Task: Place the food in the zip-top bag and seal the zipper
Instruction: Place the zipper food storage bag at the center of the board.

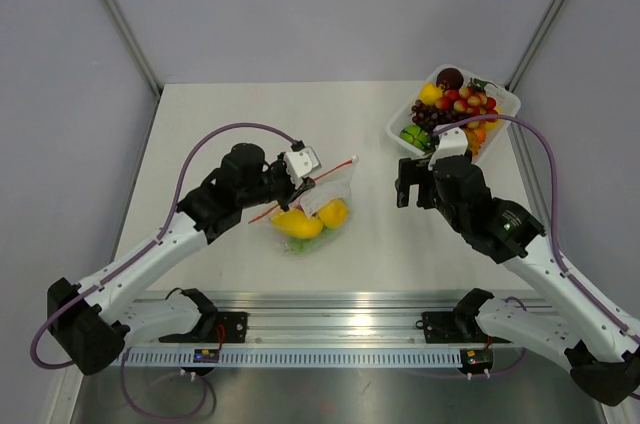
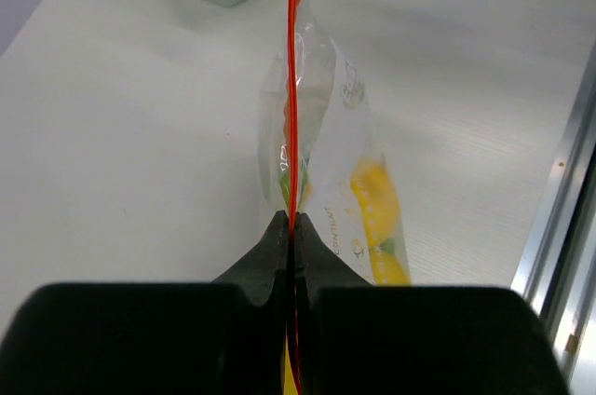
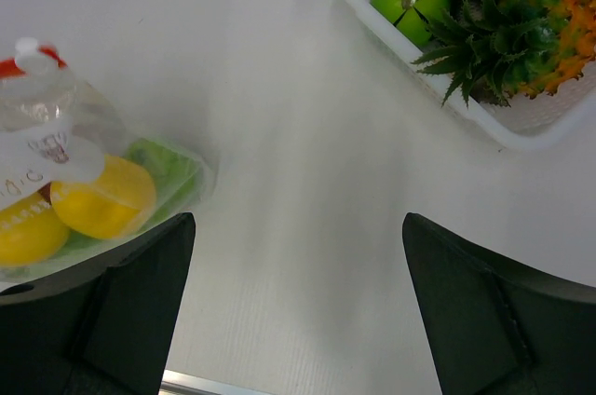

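Fruit [image 1: 300, 225] bagged — bag [image 1: 330, 189] toward table [image 1: 200, 134] front edge, left gripper [image 2: 291, 227] clamped on zipper [image 2: 292, 88]; right gripper [image 3: 298, 311] jaws apart — sealing seemingly finished.

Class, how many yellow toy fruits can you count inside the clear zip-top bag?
2. One yellow fruit lies at the left of the zip-top bag, the other beside it on the right. More may be hidden beneath them.

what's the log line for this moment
left tool: shut on zipper | right tool: open, empty | bag: yellow food inside | tray: holds fruit
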Available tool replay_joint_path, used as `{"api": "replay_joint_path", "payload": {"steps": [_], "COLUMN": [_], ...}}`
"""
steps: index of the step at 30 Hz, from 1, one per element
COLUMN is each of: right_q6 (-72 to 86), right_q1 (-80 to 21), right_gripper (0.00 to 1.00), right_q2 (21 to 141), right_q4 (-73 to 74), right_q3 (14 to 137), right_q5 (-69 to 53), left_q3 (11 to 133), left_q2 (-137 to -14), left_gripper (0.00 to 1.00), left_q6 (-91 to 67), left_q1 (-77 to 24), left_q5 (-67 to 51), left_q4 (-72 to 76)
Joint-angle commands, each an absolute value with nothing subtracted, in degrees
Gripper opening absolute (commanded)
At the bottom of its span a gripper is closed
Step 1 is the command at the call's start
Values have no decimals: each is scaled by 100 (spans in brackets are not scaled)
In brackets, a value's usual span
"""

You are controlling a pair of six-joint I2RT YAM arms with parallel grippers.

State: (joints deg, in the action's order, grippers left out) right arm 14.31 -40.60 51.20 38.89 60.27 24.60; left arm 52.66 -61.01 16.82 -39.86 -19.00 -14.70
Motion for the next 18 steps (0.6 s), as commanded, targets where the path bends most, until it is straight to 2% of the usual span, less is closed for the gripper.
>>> {"api": "replay_joint_path", "payload": {"steps": [1,8,14,15,16,17,18], "right_q6": [1608,1564,1494,1459,1459,1468,1450], "right_q1": [-4008,-3999,-3982,-3981,-3981,-3981,-3973], "right_gripper": [99,99,100,99,99,99,100], "right_q2": [5028,4738,4781,4816,4877,4913,4939], "right_q4": [3858,3990,4122,4122,4131,4148,4140], "right_q3": [6003,5871,5801,5783,5775,5766,5766], "right_q5": [2690,2803,2795,2804,2812,2812,2821], "left_q3": [6063,6916,7453,7471,7488,7497,7488], "left_q2": [-6354,-6785,-7242,-7303,-7417,-7479,-7506], "left_gripper": [0,0,0,22,55,73,99], "left_q6": [2222,2514,2558,2462,2200,2049,1830], "left_q1": [-3789,-2929,-2865,-2865,-2874,-2874,-2883], "left_q5": [-1389,-1661,-1809,-1941,-2099,-2153,-2179], "left_q4": [-1256,-1319,-1371,-1371,-1371,-1371,-1362]}}
